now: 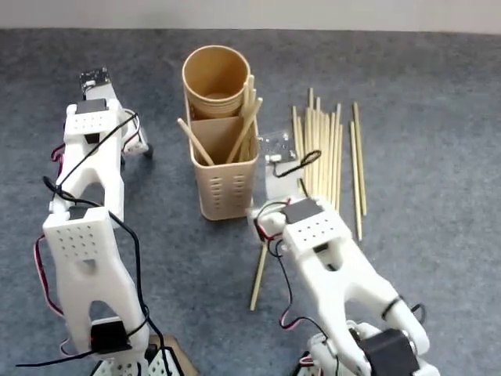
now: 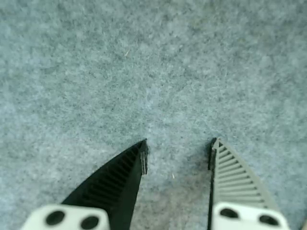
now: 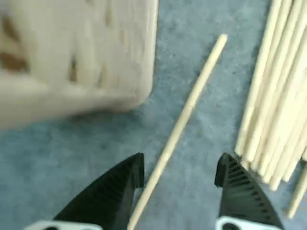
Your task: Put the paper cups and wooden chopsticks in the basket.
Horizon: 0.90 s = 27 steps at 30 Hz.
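Paper cups (image 1: pixel 215 78): stacked in the basket (image 1: pixel 227 188), far compartment
Chopsticks (image 1: pixel 329 145): a bunch loose on the surface (image 2: pixel 144 72) beside the basket, a few in its near compartment
Right tool (image 3: pixel 180 160): wide, empty, over a single chopstick (image 3: pixel 184 122)
Left tool (image 2: pixel 177 153): wide, over bare surface

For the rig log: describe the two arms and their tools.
The left arm and right arm are white plastic shells with grids of small holes, black motors at joints and loose black and red cables. The left tool has pointed ribbed fingers, one black, one grey. The right tool has two dark fingers.
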### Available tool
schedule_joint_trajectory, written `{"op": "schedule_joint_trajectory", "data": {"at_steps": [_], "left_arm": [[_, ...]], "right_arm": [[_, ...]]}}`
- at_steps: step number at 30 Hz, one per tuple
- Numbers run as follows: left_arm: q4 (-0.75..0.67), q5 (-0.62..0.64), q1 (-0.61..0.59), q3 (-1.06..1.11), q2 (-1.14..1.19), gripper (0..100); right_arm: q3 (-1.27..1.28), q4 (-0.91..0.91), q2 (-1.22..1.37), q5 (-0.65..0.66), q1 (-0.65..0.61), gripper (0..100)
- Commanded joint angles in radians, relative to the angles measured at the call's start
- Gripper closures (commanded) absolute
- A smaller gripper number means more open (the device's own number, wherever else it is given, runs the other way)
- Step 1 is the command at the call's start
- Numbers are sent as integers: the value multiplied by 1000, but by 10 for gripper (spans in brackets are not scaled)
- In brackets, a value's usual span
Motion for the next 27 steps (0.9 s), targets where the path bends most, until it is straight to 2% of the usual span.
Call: {"op": "schedule_joint_trajectory", "data": {"at_steps": [1, 5, 9, 18, 25, 27], "left_arm": [[-15, -11, 19, -22, 2, 783], [-15, -11, 19, -22, 2, 783], [-15, -11, 19, -22, 2, 783], [-15, -11, 19, -25, 2, 783], [-15, -11, 19, -25, 2, 783], [-15, -11, 19, -25, 2, 783]], "right_arm": [[-5, -38, 73, -48, -47, 765], [-5, -81, 170, -66, -101, 765], [-12, -77, 228, -64, -102, 765], [-94, 153, 147, -66, -102, 768], [-133, 183, 1, -137, -85, 894], [-134, 180, -50, -137, -54, 903]]}}
